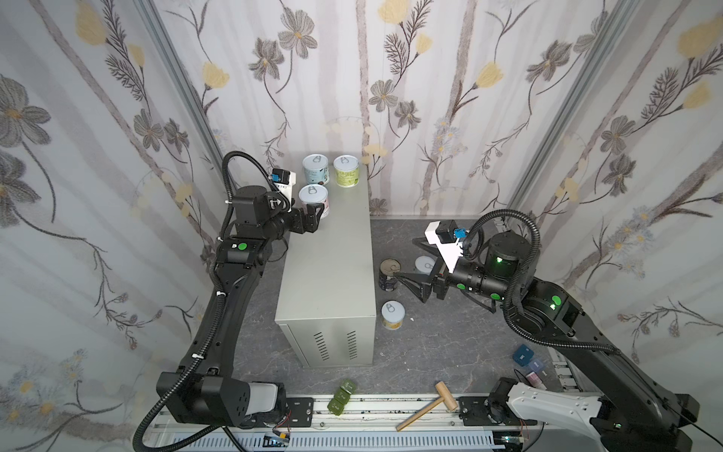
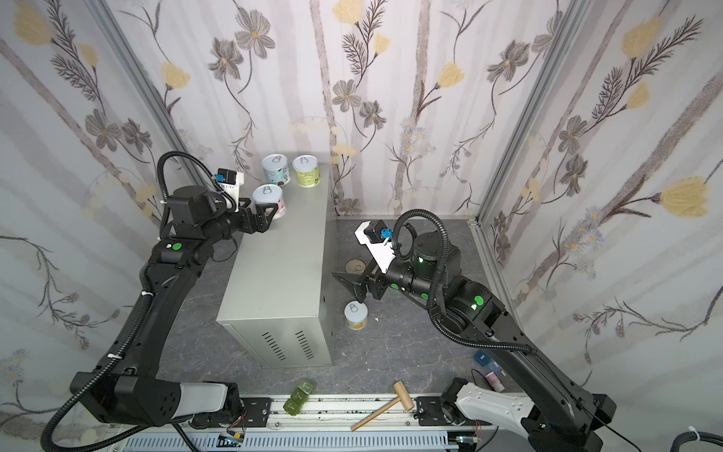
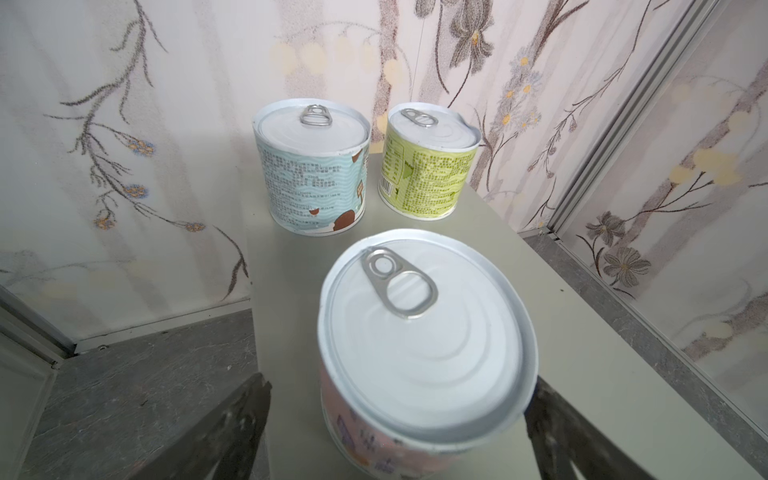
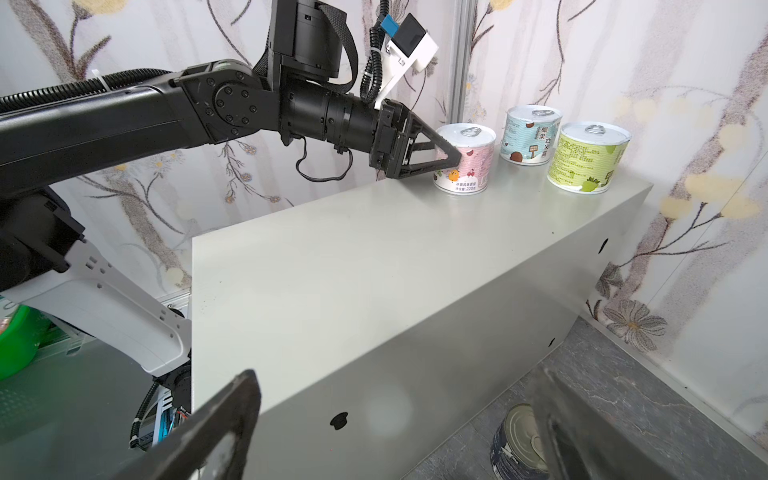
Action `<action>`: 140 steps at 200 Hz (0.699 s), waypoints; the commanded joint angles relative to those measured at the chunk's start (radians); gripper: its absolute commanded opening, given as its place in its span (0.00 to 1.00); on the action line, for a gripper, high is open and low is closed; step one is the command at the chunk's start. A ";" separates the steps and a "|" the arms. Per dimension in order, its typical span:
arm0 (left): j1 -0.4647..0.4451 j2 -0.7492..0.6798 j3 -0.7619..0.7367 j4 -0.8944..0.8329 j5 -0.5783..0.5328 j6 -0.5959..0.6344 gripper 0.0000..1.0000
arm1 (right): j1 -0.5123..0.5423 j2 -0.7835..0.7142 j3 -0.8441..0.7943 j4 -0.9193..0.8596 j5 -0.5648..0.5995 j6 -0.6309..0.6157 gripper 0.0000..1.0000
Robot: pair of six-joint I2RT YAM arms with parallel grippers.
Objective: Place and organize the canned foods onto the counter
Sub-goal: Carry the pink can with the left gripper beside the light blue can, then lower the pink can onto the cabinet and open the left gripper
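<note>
Three canned foods stand at the far end of the counter (image 1: 328,266): a blue one (image 1: 315,168), a green one (image 1: 346,170) and a pink one (image 1: 313,197). My left gripper (image 1: 317,214) is open, its jaws standing either side of the pink can (image 3: 424,345) with a gap showing on one side. On the floor to the right of the counter stand a dark navy can (image 1: 388,276), a yellow-labelled can (image 1: 392,314) and a half-hidden pale-lidded can (image 1: 424,264). My right gripper (image 1: 409,287) is open and empty, held high above the floor.
Green blocks (image 1: 342,395) and a wooden mallet (image 1: 430,403) lie at the front edge by the rail. Small blue and pink items (image 1: 523,354) sit near the right arm's base. Flowered walls close in the back and both sides.
</note>
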 commanded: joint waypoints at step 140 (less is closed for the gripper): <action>0.014 0.091 0.028 0.082 -0.015 -0.013 0.80 | 0.011 -0.001 -0.012 0.060 0.007 -0.014 1.00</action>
